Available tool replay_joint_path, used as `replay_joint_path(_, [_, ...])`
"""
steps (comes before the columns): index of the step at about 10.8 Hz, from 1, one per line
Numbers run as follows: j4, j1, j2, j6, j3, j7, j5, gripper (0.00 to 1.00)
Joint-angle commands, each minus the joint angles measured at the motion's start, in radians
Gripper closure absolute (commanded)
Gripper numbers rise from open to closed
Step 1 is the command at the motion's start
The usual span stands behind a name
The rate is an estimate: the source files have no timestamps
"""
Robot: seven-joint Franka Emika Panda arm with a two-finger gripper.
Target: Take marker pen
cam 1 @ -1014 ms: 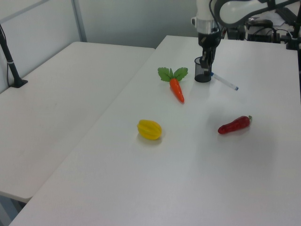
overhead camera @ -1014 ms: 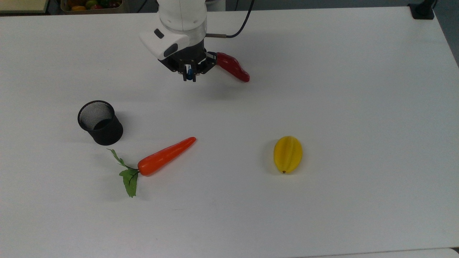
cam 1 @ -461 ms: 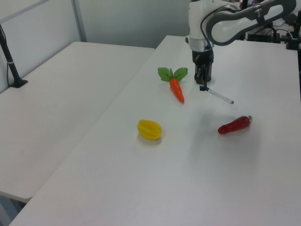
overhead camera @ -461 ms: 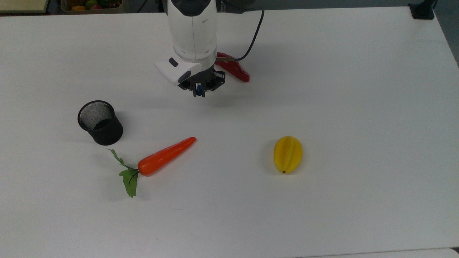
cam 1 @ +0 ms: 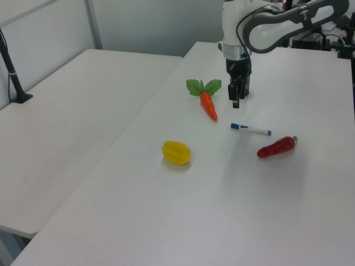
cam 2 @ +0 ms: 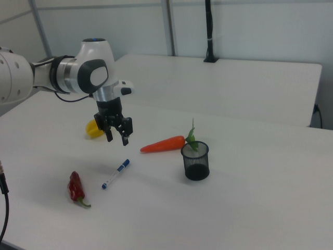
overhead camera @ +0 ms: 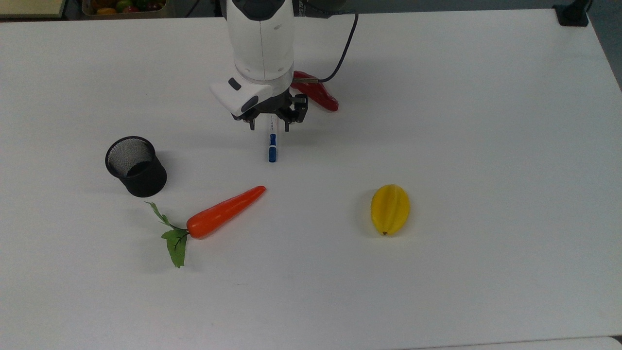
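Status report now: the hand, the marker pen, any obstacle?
Hand open, above table. Marker pen lying flat beneath it, not held. Nothing blocks it.

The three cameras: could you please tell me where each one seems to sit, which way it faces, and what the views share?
Top view: high above the table, looking steeply down; the arm enters from the top edge, gripper open above the marker pen.
Left view: raised beside the table, looking along it; forearm and gripper at upper right.
Right view: raised at the opposite side; arm from the left, gripper.
Shared: marker pen, carrot, red pepper.
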Motion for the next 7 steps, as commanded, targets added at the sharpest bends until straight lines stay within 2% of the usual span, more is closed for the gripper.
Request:
replay_joint_path(1, [-0.004,0.012,-0.016,0.005,-0.010,0.010,-0.006,0.00])
replay_joint_path(4, [-0.006,0.013,-0.068,-0.004,-0.010,0.016,-0.031,0.00])
replay_joint_path(7, [-0.015,0.006,-0.191,-0.136,-0.022,0.011,-0.032,0.00])
